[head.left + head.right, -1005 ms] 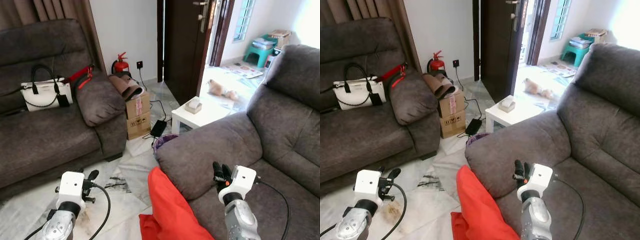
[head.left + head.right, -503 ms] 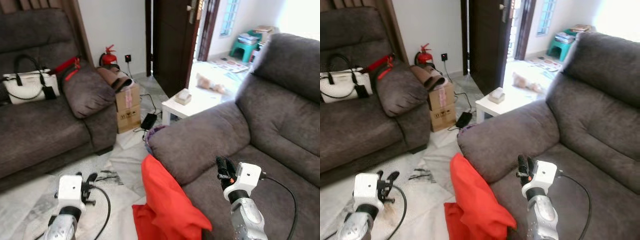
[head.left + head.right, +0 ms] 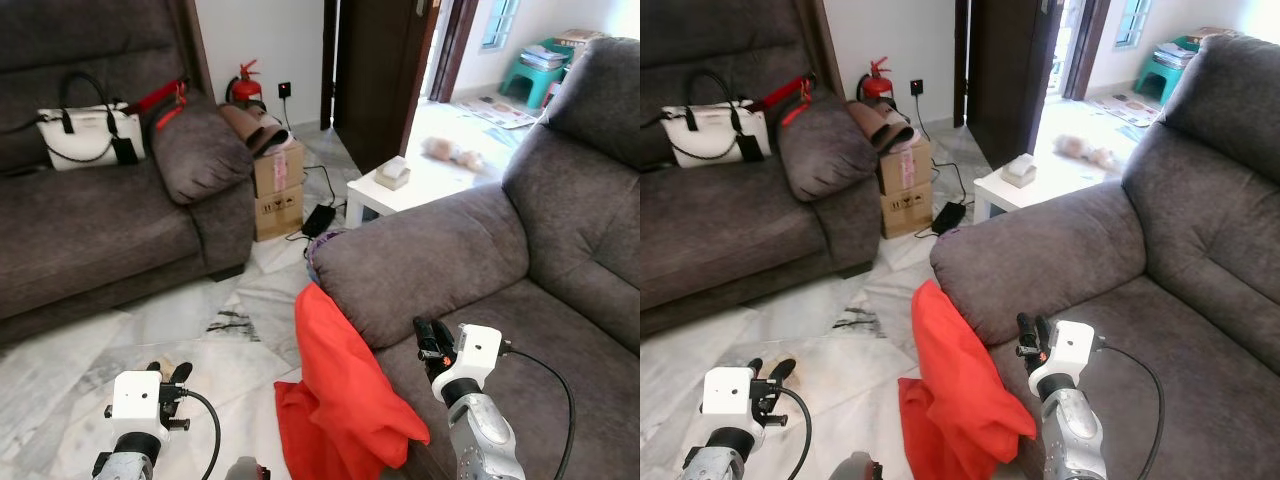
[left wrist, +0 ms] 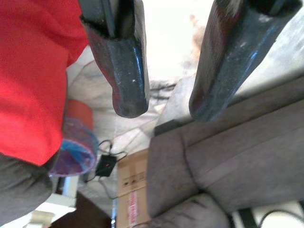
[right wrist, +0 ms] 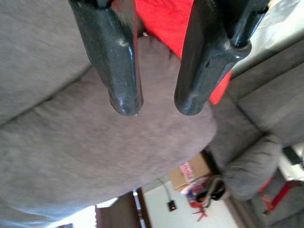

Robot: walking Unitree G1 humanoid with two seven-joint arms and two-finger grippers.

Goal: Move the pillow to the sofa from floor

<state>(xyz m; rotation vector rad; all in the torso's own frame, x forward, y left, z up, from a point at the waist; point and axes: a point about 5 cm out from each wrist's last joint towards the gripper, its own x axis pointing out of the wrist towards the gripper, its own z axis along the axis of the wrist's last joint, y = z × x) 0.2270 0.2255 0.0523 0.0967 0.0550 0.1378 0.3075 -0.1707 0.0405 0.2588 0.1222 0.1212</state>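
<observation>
On the floor: red pillow [image 3: 340, 385], leaning against the grey sofa [image 3: 470, 270] front.
Right pincer [image 3: 428, 338]: fingers apart, over the seat.
Left pincer [image 3: 170, 377]: fingers apart, high above the floor tiles [image 3: 120, 330].

Marble floor [image 3: 120, 335], dark door [image 3: 375, 70]

Pillow [image 3: 345, 390] leaning against right sofa [image 3: 500, 290], handbag [image 3: 88, 135] on left sofa [image 3: 100, 230]
</observation>
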